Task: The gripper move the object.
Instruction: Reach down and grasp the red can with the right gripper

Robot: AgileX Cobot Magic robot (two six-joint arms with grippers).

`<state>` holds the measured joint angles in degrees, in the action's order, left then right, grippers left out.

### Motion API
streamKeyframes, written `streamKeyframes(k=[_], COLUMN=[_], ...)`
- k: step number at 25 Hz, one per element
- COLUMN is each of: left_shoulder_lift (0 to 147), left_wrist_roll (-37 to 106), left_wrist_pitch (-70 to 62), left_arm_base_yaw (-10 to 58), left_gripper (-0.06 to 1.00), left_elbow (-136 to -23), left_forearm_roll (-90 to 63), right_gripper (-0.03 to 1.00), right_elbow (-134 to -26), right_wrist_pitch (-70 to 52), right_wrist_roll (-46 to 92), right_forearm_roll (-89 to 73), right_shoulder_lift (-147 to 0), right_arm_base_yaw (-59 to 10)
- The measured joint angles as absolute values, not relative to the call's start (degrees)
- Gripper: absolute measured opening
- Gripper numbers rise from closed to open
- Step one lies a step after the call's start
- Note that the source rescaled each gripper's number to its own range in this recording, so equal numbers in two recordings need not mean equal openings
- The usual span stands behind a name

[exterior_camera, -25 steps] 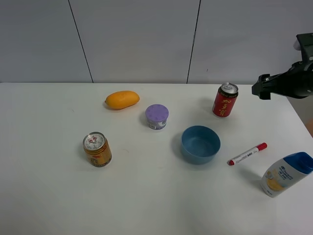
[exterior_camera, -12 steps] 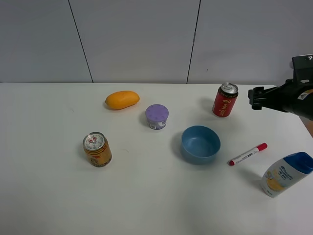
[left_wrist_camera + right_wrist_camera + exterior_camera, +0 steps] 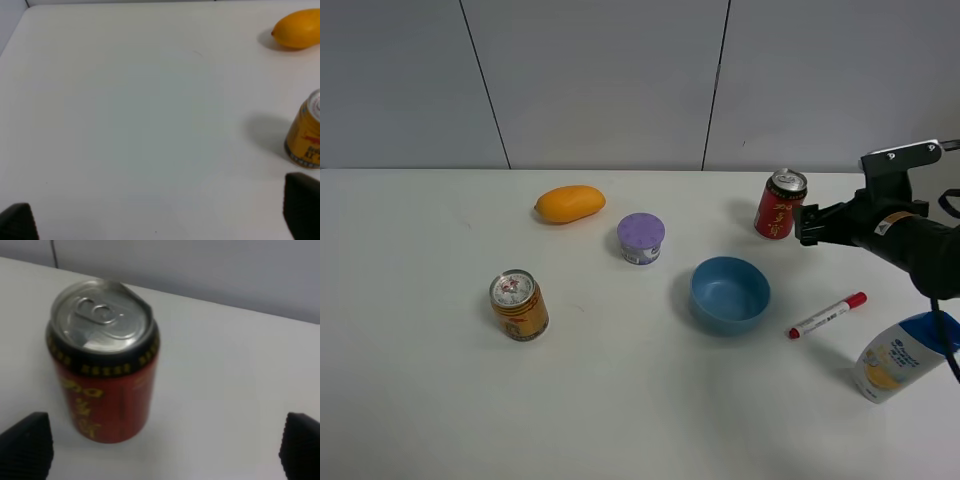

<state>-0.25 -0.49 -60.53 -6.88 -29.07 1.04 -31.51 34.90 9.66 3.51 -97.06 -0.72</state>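
Note:
The red can (image 3: 780, 205) with yellow characters and a silver top stands upright at the back right of the white table (image 3: 620, 400). My right gripper (image 3: 807, 225), a black claw on a black arm with an orange band, is just right of the can, open and empty, not touching it. In the right wrist view the can (image 3: 102, 385) stands ahead of the gripper (image 3: 162, 447), toward one fingertip, with the fingertips wide apart. My left gripper (image 3: 159, 215) is open and empty over bare table; it is out of the exterior view.
A gold-yellow can (image 3: 519, 305) stands at the left, also in the left wrist view (image 3: 306, 135). A mango (image 3: 570, 203), a purple-lidded cup (image 3: 641, 238), a blue bowl (image 3: 730, 294), a red marker (image 3: 827, 315) and a shampoo bottle (image 3: 905, 355) lie around.
My right gripper has moved left and lower, from the table's right edge to just beside the red can. Nothing on the table has moved.

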Motion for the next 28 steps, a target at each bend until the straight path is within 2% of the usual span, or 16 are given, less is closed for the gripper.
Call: streamKeyframes(k=[7,21,28], left_shoulder_lift=[-0.25,-0.25,-0.25], left_wrist_roll=[-0.49,-0.49,-0.49], left_wrist_pitch=[-60.53,-60.53,-60.53], left_arm_base_yaw=[-6.88,-6.88,-6.88], left_gripper=[1.0,1.0,1.0], left_elbow=[-29.07,-29.07,-29.07], left_forearm_roll=[1.04,1.04,1.04], right_gripper=[0.75,0.72,0.72], right_elbow=[-31.51,-31.61,-31.61], right_wrist_pitch=[47.14,56.84,57.69], right_wrist_roll=[7.56,11.91,12.03], right_forearm_roll=[7.6,4.77,4.38], right_shoulder_lift=[-103.67,-110.97,-112.61], right_arm_base_yaw=[-1.84,-1.84,-1.84])
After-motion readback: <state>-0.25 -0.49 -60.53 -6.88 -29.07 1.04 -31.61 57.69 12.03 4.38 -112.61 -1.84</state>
